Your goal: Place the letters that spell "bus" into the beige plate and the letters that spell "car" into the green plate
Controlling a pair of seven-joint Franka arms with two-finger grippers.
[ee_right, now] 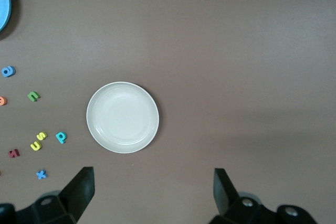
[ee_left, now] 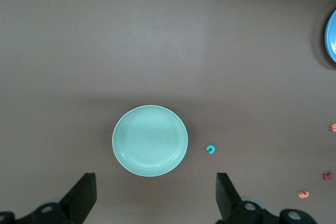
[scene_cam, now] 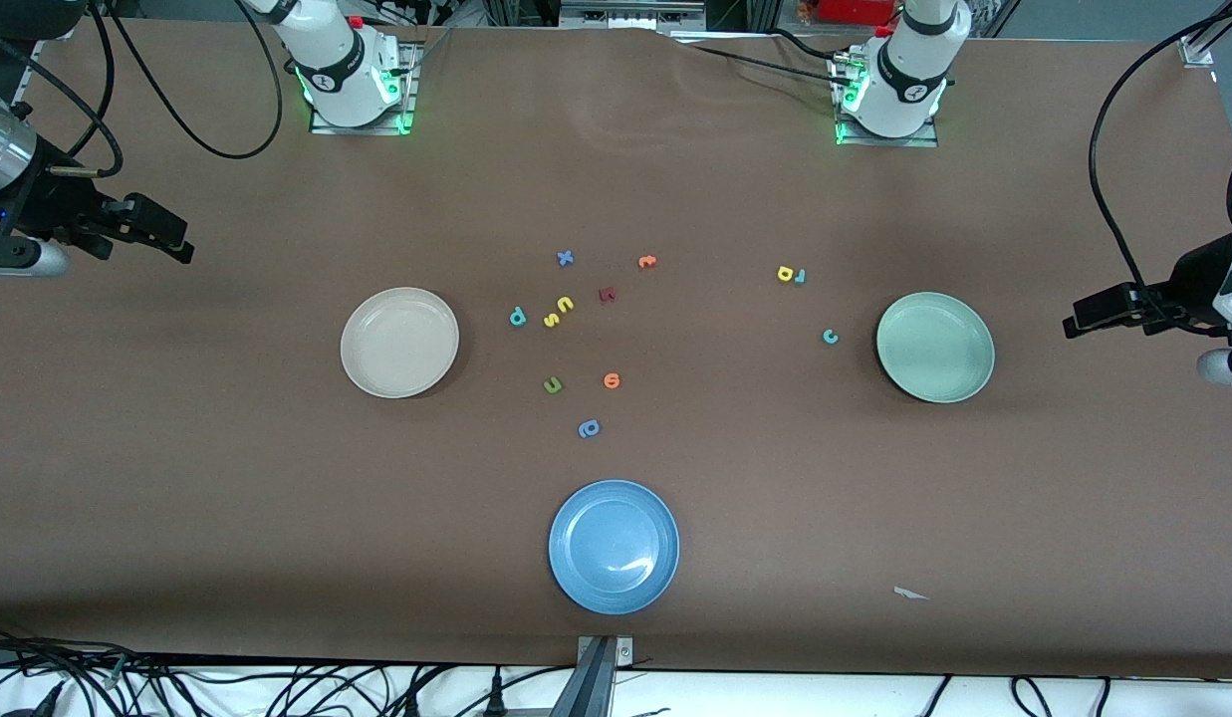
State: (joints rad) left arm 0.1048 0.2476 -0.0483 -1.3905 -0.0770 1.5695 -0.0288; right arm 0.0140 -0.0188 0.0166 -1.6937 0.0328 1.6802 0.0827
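The beige plate (scene_cam: 399, 342) (ee_right: 122, 117) lies empty toward the right arm's end. Beside it are the teal "b" (scene_cam: 517, 317) (ee_right: 61, 137), yellow "s" (scene_cam: 551, 321) (ee_right: 35, 146) and yellow "u" (scene_cam: 564, 305). The green plate (scene_cam: 935, 347) (ee_left: 149, 140) lies empty toward the left arm's end, with the teal "c" (scene_cam: 830, 337) (ee_left: 210, 149) close by. The yellow "a" (scene_cam: 785, 273) and teal "r" (scene_cam: 799, 277) touch each other, farther from the front camera. My right gripper (scene_cam: 162, 231) (ee_right: 152, 195) and left gripper (scene_cam: 1094, 311) (ee_left: 156, 198) hang open and empty at the table's two ends.
A blue plate (scene_cam: 614, 546) sits near the front edge. Loose letters lie mid-table: blue "x" (scene_cam: 565, 258), orange "t" (scene_cam: 646, 262), a maroon one (scene_cam: 607, 294), an orange one (scene_cam: 612, 379), green "u" (scene_cam: 553, 384), a periwinkle one (scene_cam: 589, 428). A paper scrap (scene_cam: 910, 594) lies on the cloth.
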